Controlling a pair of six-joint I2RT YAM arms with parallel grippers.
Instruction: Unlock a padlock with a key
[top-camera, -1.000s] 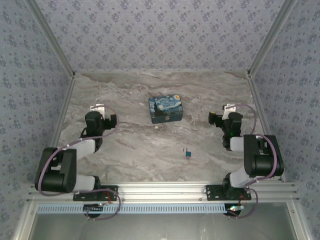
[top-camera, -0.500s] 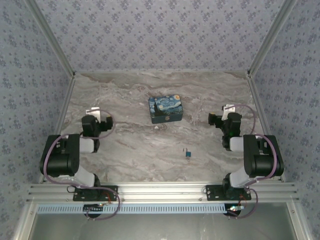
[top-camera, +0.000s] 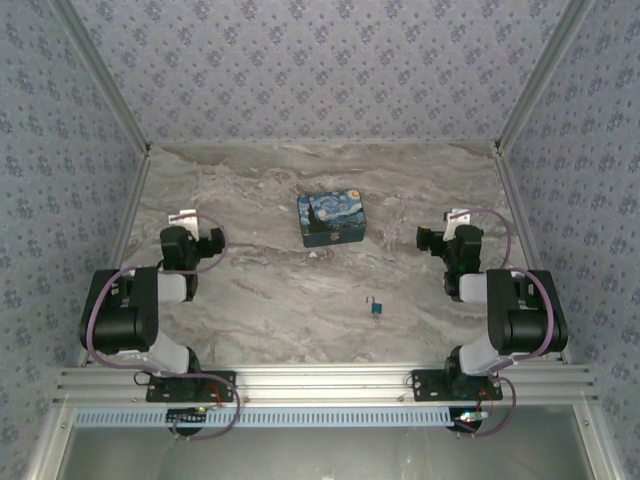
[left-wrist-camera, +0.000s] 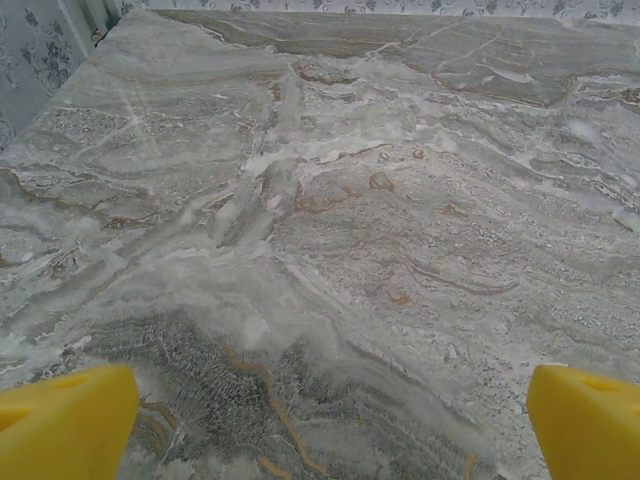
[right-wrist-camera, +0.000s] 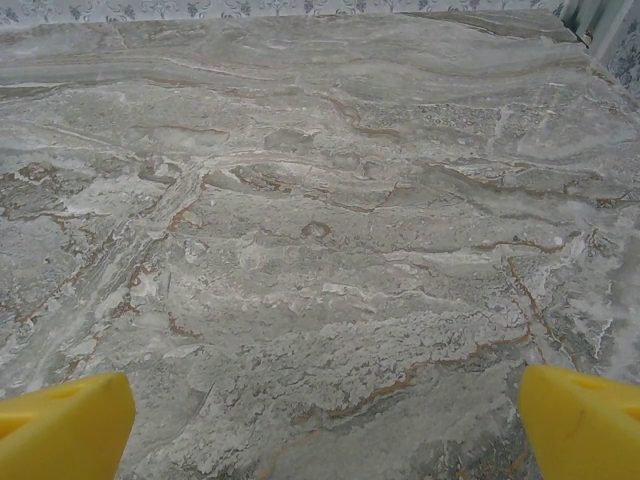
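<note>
At the left of the top view the left jaws are spread wide over bare bench (top-camera: 270, 290), nothing gripped. A starry-printed box (top-camera: 332, 219) is seen at centre; the padlock (top-camera: 377, 306) lies below it, right of centre, untouched. At the right, the right jaws are likewise spread, empty.

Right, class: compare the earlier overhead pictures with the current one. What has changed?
The left pincer, open and empty, shifted slightly left as the left arm repositioned its elbow. The right pincer, the tiny teal-blue padlock with its silvery shackle and the blue-and-yellow starry-night rectangular box stayed put.
</note>
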